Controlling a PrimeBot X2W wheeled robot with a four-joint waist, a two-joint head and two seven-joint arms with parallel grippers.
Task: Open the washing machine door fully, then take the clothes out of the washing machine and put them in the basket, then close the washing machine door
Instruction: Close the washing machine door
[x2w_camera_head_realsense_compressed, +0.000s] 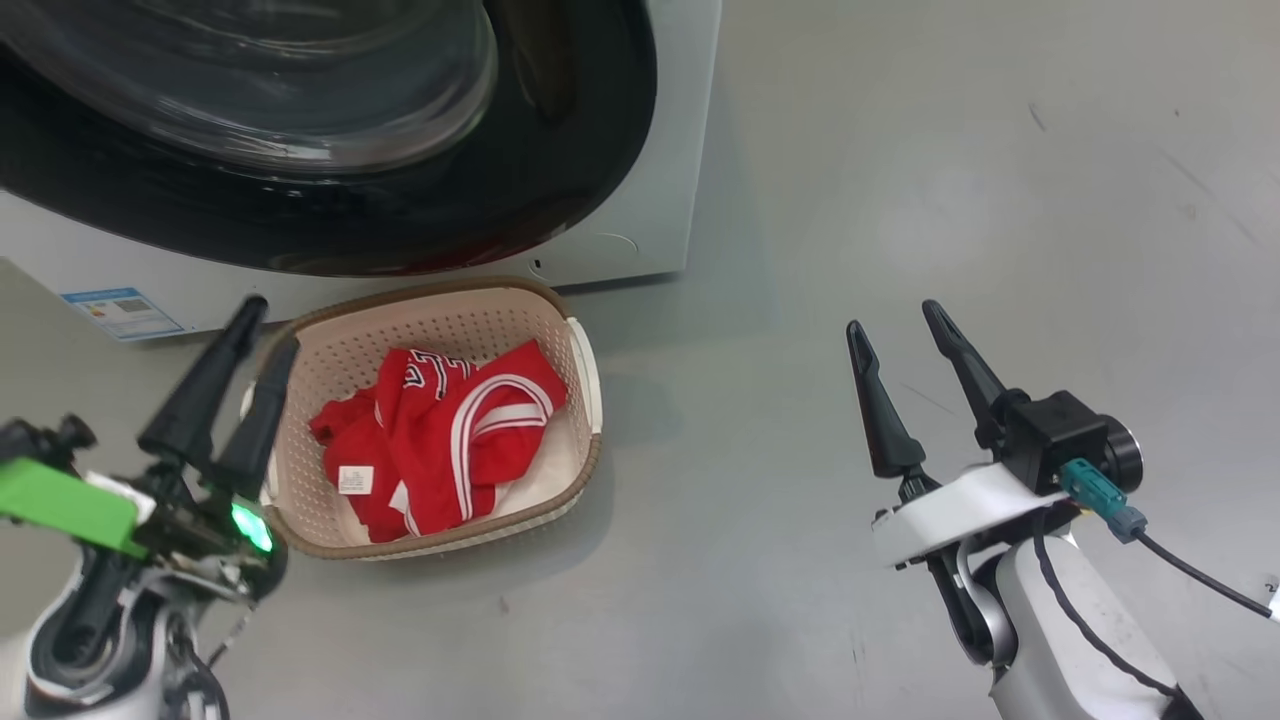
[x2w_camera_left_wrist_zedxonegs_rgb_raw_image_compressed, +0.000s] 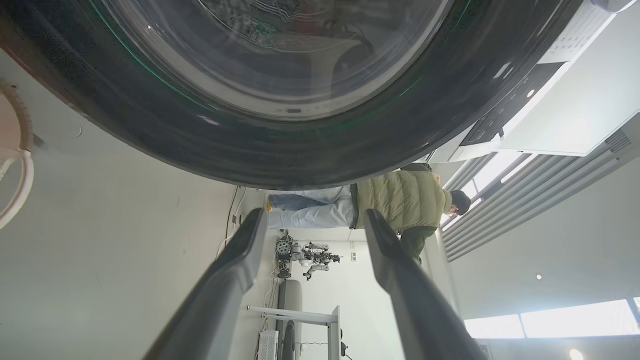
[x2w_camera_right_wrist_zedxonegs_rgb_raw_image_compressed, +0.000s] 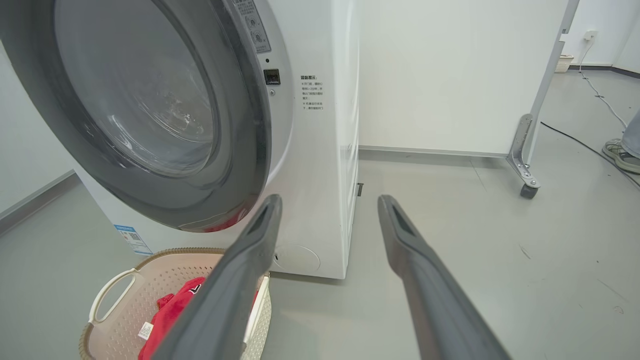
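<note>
While the left gripper (x2w_camera_head_realsense_compressed: 272, 322) hangs at the basket's (x2w_camera_head_realsense_compressed: 440, 288) left rim, fingers parted and empty, the clothes (x2w_camera_head_realsense_compressed: 450, 430) lie heaped inside it, just below the door (x2w_camera_head_realsense_compressed: 300, 230). The door stands partly open, off the machine's front; it is not latched. The right gripper (x2w_camera_head_realsense_compressed: 893, 317) stands wide and empty over the floor (x2w_camera_head_realsense_compressed: 900, 150). Unloading seems done; only the door may remain.

Perhaps "温馨提示" on washing machine (x2w_camera_right_wrist_zedxonegs_rgb_raw_image_compressed: 320, 165)
</note>
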